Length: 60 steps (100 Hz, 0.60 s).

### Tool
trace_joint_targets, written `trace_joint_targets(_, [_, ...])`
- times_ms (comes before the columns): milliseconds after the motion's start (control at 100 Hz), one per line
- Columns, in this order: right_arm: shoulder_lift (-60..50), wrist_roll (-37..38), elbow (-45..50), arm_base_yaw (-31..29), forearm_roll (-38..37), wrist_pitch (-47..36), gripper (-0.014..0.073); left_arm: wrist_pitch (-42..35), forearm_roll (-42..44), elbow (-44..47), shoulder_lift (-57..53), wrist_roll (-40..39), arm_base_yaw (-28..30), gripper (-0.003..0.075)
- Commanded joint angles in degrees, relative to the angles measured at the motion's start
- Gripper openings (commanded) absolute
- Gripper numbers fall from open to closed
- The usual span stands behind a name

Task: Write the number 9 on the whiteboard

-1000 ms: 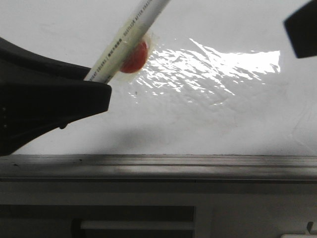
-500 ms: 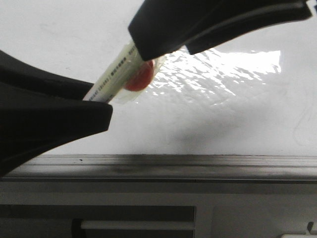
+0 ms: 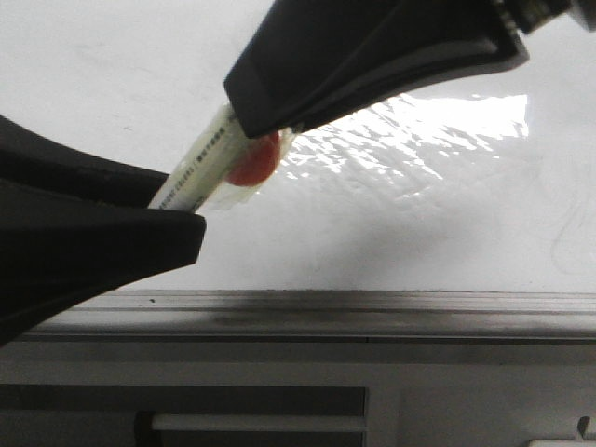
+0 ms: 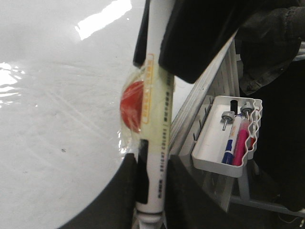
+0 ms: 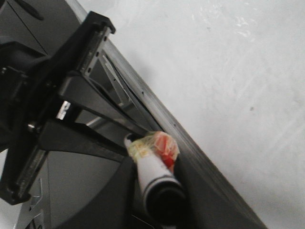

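Note:
A white marker (image 3: 209, 158) with a red disc (image 3: 253, 163) taped to its side is held slanted in front of the whiteboard (image 3: 419, 223). My left gripper (image 3: 182, 209) is shut on its lower end; the left wrist view shows the barrel (image 4: 157, 143) pinched between the fingers of the left gripper (image 4: 151, 191). My right gripper (image 3: 251, 102) covers the marker's upper end from the right. In the right wrist view the right gripper (image 5: 155, 186) is closed round the black-capped end (image 5: 162, 198). No black stroke of a number 9 shows on the board.
The grey metal tray rim (image 3: 372, 312) runs along the board's lower edge. A bright glare patch (image 3: 419, 121) lies on the board. A white pen holder (image 4: 209, 162) with several markers hangs beside the board's edge.
My right gripper came in from the upper right, reached the marker's upper end and closed its fingers on it. The left gripper and marker dipped slightly.

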Motion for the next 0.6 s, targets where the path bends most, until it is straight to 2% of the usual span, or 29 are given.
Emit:
trace_joint_targets(0, [-0.7,-0.5,-2.0,0.0,-0.1,-3.7,-0.0033,-4.6,-0.9,-1.2,-1.0,-0.4,-0.4,-0.0020])
trace_joint_targets(60, [-0.7,-0.5,-2.0,0.0,-0.1,-3.7,-0.0070,-4.6,-0.9,-1.2,-1.0,-0.4,-0.4,-0.0020])
trace_joint_targets(210, [-0.7,-0.5,-2.0,0.0,-0.1,-3.6,-0.0069,-4.6,-0.9,-1.2,-1.0,-0.4,-0.4,0.0009])
trace_joint_targets(430, [-0.8,-0.5,-2.0,-0.2,-0.1,-3.7,-0.0069,-5.7,-4.2,-1.2,-1.5,-0.6,-0.4,0.0249])
trace_joint_targets(510, [-0.9,-0.5,-2.0,-0.2,-0.1,-3.7,-0.0069,-5.7,-7.1,-1.2,-2.9,-0.6,-0.4,0.0283])
trace_joint_targets(590, [-1.1,-0.5,-2.0,-0.2,-0.2,-3.7,-0.0069,-5.6,-10.4,-1.2,-5.4,-0.6,-0.4,0.0285])
